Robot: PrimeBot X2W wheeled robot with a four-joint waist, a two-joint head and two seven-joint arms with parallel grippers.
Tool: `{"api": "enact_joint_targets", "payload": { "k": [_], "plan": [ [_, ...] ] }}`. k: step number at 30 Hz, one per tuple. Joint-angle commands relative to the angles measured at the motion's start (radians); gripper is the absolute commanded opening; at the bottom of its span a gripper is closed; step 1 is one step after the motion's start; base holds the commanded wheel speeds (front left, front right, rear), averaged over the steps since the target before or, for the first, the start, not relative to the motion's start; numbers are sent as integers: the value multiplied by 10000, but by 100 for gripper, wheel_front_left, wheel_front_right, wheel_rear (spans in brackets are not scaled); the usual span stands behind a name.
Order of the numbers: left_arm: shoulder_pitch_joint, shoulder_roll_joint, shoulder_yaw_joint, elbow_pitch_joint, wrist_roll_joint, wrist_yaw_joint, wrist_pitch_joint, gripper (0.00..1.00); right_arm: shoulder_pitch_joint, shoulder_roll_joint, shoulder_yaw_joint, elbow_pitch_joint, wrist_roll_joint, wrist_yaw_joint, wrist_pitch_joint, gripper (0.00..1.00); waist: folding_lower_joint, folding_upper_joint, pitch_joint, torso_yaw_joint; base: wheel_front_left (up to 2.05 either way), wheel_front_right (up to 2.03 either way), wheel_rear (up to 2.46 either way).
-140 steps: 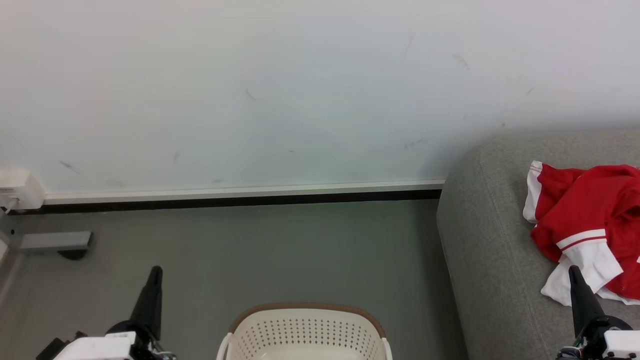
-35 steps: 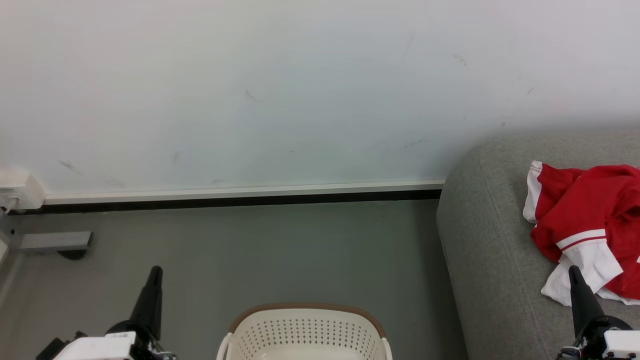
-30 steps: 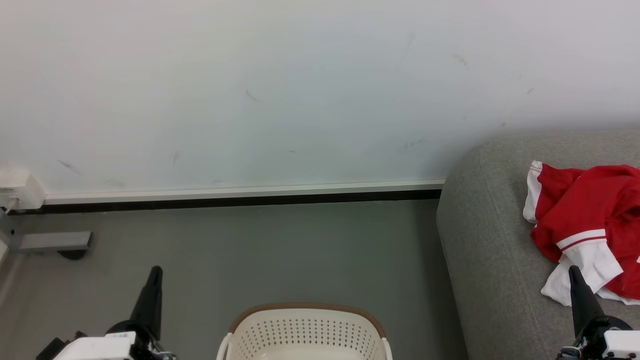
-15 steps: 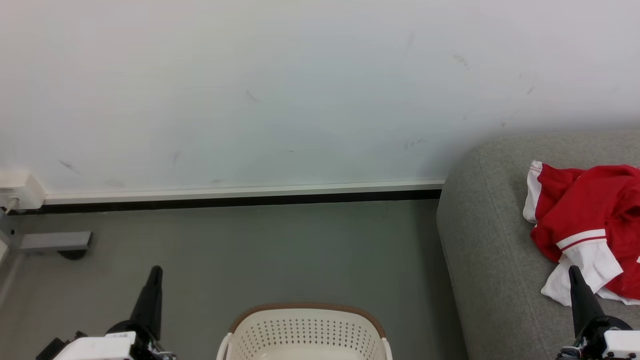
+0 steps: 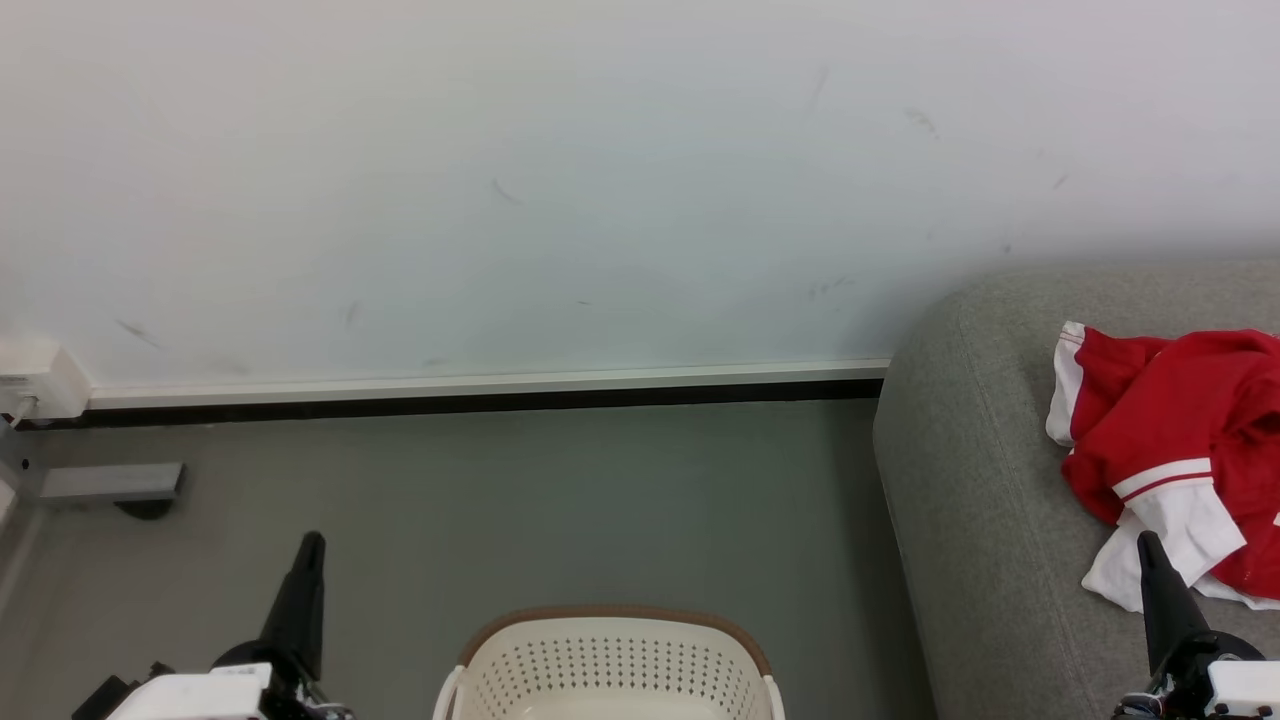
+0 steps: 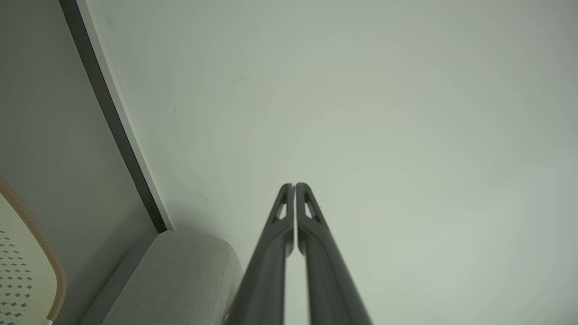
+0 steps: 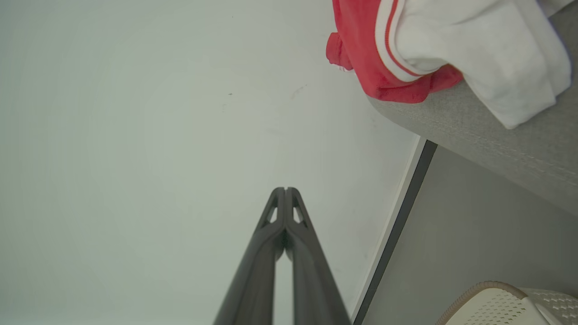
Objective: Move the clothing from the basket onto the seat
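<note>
The red clothing point(image 5: 1180, 440) with white cuffs lies bunched on the grey seat point(image 5: 980, 480) at the right of the head view, and its red-and-white folds point(image 7: 406, 49) hang over the seat point(image 7: 519, 149) in the right wrist view. The cream basket point(image 5: 610, 665) with a brown rim stands on the floor at the bottom centre; its inside is cut off by the frame edge. My left gripper point(image 5: 310, 545) is shut, left of the basket, its fingertips together point(image 6: 294, 186). My right gripper point(image 5: 1148, 545) is shut in front of the clothing's white cuff, holding nothing point(image 7: 285, 190).
A pale wall point(image 5: 500, 200) with a white and black baseboard point(image 5: 480, 390) runs behind the grey floor point(image 5: 520, 500). A white socket box point(image 5: 35, 385) and a grey bracket point(image 5: 110, 482) sit at the left wall. The basket's rim shows at the corner point(image 7: 501, 302) and at the edge point(image 6: 27, 253).
</note>
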Motion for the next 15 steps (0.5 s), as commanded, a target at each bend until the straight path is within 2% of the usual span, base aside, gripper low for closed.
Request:
{"api": "enact_joint_targets", "payload": {
  "k": [1,15],
  "plan": [
    [-73,22,22,-36,-141,-62,36,0,-133,8,-47,21,-64,4,32,0,0,-1,0,0,0,0,0],
    [-73,22,22,-37,-141,-64,35,0,-133,7,-47,21,-65,4,33,0,0,-1,0,0,0,0,0]
  ]
}}
